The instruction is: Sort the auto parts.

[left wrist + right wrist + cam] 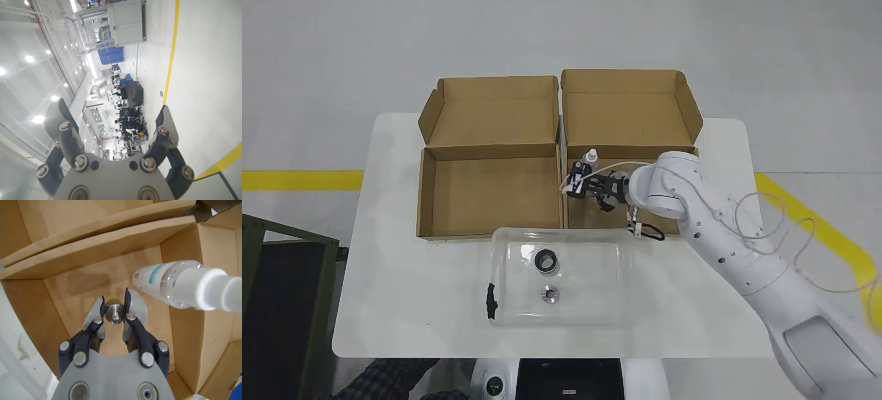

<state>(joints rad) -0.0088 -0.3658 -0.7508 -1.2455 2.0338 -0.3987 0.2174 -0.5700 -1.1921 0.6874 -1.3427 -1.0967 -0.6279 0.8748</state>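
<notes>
1. Two open boxes stand side by side at the far side of the table [392, 250], touching: left box [487, 195] and right box [632, 160].
2. Right gripper [115, 303] is above the right box, well up over the floor, close to the wall shared with the left box; in the top view it shows at [579, 186].
3. Its jaws are narrowed onto a part [114, 312], a small metal cylinder with a yellowish far end. The pads [127, 298] press both sides, and the stub end faces the wrist.
4. The part is clamped between the fingertips and looks to be above the box floor; whether it touches I cannot tell.
5. Bottle [166, 285], clear with a white spray cap, stands in the same box just beside the gripper, on its far side [589, 160]. The gap to the finger is small.
6. Most of the box floor on the gripper's right is bare; the near wall and shared wall are both close.
7. Left gripper [113, 108] is spread wide, nothing between the fingers, aimed at the room away from the table.
8. Clear tray [602, 305] sits at the near table edge, just in front of the boxes. It holds a ring [545, 260], a small round piece [551, 293] and a black strip [489, 298], well apart from each other.
</notes>
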